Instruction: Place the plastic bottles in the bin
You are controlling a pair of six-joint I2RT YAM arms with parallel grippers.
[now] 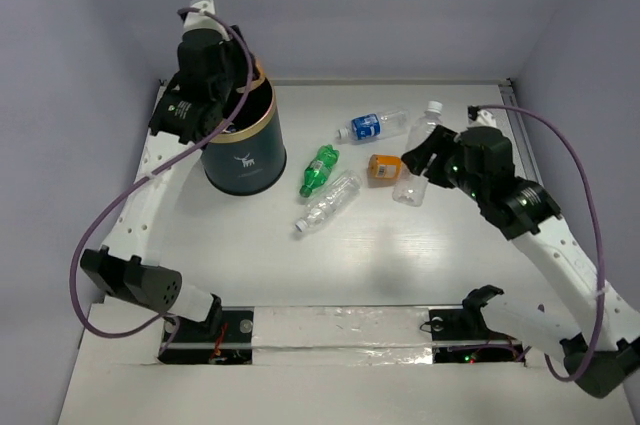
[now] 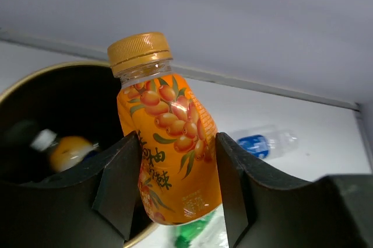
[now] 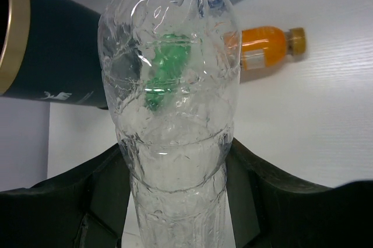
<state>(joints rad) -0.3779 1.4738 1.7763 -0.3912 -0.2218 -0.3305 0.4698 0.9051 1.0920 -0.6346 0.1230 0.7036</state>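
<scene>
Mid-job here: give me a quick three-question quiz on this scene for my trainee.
1. True or false: the left gripper holds a green bottle.
2. What is the right gripper shut on? A) clear bottle B) the bin C) nothing
3. How many bottles lie loose on the table?

Key:
1. False: it holds the orange bottle.
2. A.
3. Four: blue-label bottle, green bottle, loose clear bottle, small orange bottle.
</scene>
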